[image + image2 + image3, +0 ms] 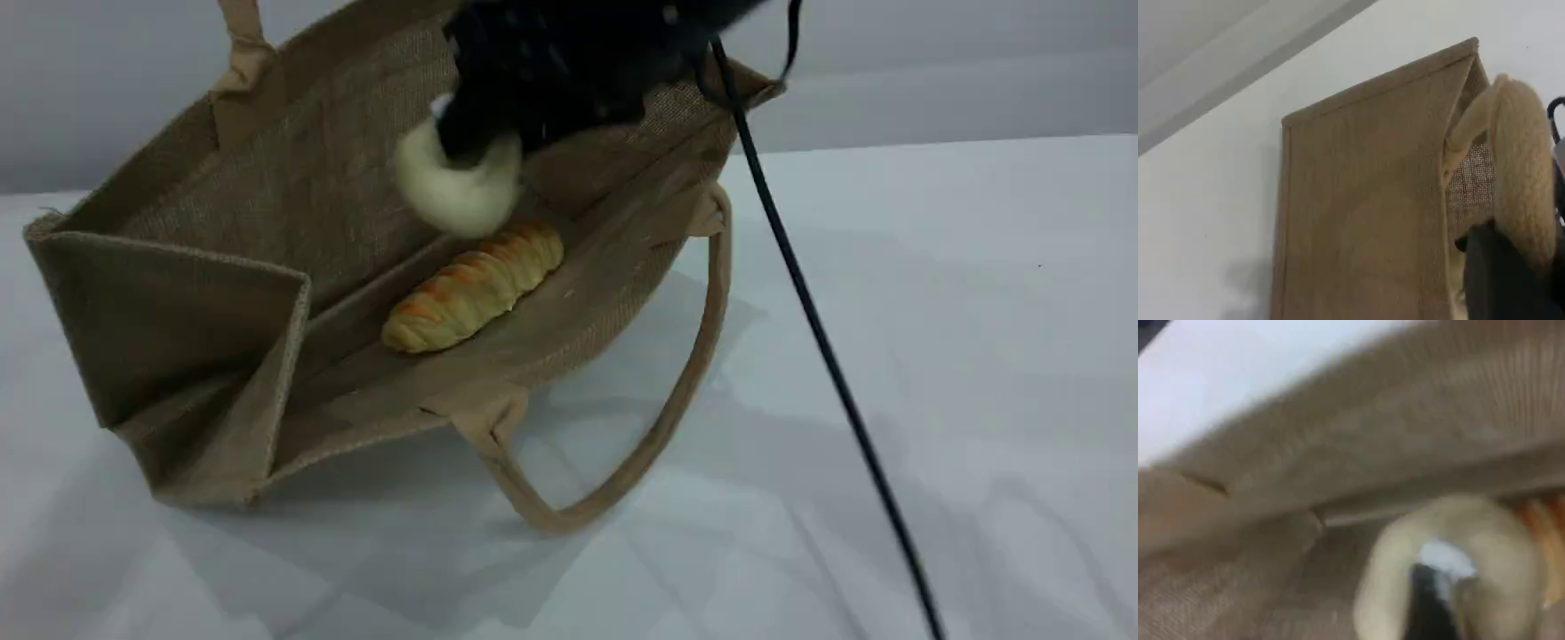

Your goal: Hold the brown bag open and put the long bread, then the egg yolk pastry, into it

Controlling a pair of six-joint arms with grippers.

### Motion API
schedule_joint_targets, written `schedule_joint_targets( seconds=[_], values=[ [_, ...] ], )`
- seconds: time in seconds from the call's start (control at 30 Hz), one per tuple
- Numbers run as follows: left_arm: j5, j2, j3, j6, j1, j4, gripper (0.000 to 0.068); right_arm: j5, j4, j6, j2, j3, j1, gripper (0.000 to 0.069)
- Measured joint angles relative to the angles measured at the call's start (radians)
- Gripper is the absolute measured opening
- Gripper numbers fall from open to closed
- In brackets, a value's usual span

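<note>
Scene view. The brown bag [267, 267] lies tipped on the white desk [933, 356], its mouth open toward the camera; one beige handle [676, 400] loops onto the desk in front, the other handle [242, 44] rises at the top edge. The right tool [480, 151], dark and blurred, reaches into the mouth from above. The egg yolk pastry [458, 187] sits at its tip, touching it. Whether the tool's jaws clamp the pastry or have loosened cannot be told here. The long bread [476, 284] lies just below the tool and the pastry, on the bag's lower inside wall. A black cable [818, 329] runs from the arm down to the lower right.

Left wrist view. The left tool [1498, 280] shows as one dark fingertip at the bottom right, closed on a bag handle [1521, 180], which curves up directly above it. The bag's outer wall [1365, 220] fills the frame to the tool's left, with the desk [1205, 200] beyond it.

Right wrist view. The picture is blurred. The pastry [1451, 567] wraps around the tool's dark fingertip [1425, 607] at the bottom edge. The ridged bread [1545, 520] lies just to the tool's right. The bag's woven inside [1405, 427] spreads above and to the left.
</note>
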Motion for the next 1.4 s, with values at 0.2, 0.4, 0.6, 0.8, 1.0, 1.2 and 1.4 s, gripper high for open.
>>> schedule_joint_targets(
  seconds=[0.2,0.4,0.6,0.8,1.0,1.2,1.4],
  values=[
    [-0.001,0.0,0.0,0.0,0.0,-0.001,0.0087,0.007,-0.005,-0.02,-0.001,-0.011,0.0,0.0671],
    [0.0,0.001,0.0,0.0,0.0,-0.001,0.0087,0.091,-0.054,-0.021,-0.017,-0.011,-0.008,0.0634],
    [0.0,0.001,0.0,0.0,0.0,-0.001,0.0087,0.37,-0.208,-0.019,-0.078,-0.011,-0.049,0.0479],
    [0.0,0.001,0.0,0.0,0.0,-0.001,0.0087,0.547,-0.232,0.063,-0.102,-0.011,-0.111,0.0426],
    [0.0,0.001,0.0,-0.001,0.0,-0.001,0.0087,0.588,-0.252,0.109,-0.133,-0.011,-0.196,0.0425],
    [0.0,0.001,0.0,-0.003,0.0,0.002,0.0087,0.57,-0.337,0.207,-0.184,-0.011,-0.286,0.0425],
    [0.0,0.001,0.0,-0.002,0.0,0.003,0.0087,0.553,-0.443,0.303,-0.224,-0.01,-0.332,0.0425]
  ],
)
